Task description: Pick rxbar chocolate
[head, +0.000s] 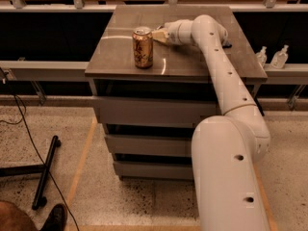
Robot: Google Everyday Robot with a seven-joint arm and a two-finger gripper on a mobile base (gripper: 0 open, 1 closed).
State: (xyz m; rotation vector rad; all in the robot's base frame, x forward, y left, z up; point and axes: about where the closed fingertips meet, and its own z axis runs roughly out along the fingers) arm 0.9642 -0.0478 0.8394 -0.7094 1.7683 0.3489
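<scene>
My gripper [158, 35] is low over the grey-brown table top [192, 66], just right of and behind the gold-brown drink can [143, 47], which stands upright near the table's front left. My white arm [216, 66] reaches to it from the front right across the table. No black-wrapped rxbar chocolate shows; it may be hidden behind the gripper or the arm. A small dark sliver [226, 45] peeks out at the arm's far side, and I cannot tell what it is.
The table top sits on a drawer cabinet [144, 129]. Two small bottles [272, 57] stand on a ledge at the right. A wooden shelf runs along the back. A black stand leg [45, 172] and a cable lie on the floor at the left.
</scene>
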